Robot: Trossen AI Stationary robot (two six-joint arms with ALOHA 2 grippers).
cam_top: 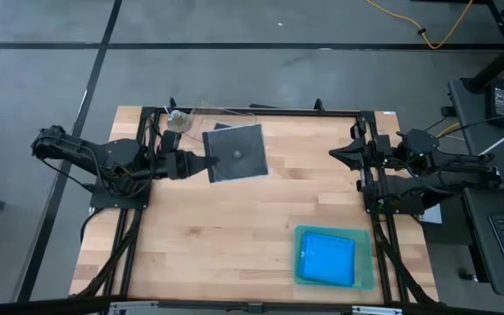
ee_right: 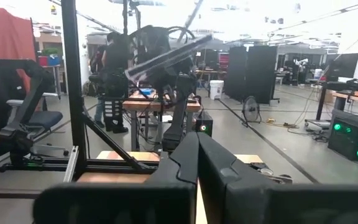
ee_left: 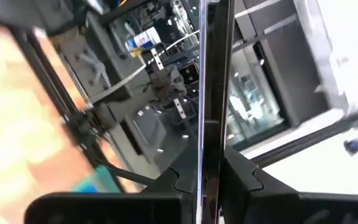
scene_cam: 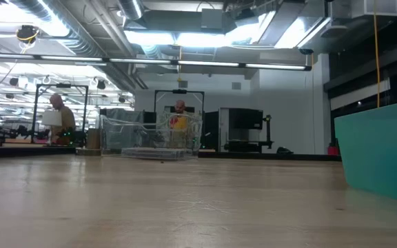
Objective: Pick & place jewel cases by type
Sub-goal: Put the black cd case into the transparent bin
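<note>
Carrying a dark square jewel case (cam_top: 239, 153), pinched edge-on in the left end effector (cam_top: 201, 164), near the clear tub (cam_top: 201, 116); needs lowering, release; right end effector (cam_top: 339, 154) shut, empty.

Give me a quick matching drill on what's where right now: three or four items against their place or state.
Things:
1. dark jewel case
2. blue jewel case
3. right hand
4. clear tub

Places or states:
A. in the green tray
B. shut, holding nothing, at the table's right edge
C. held edge-on by the left hand
D. at the table's far edge

Pairs: 1-C, 2-A, 3-B, 4-D
</note>
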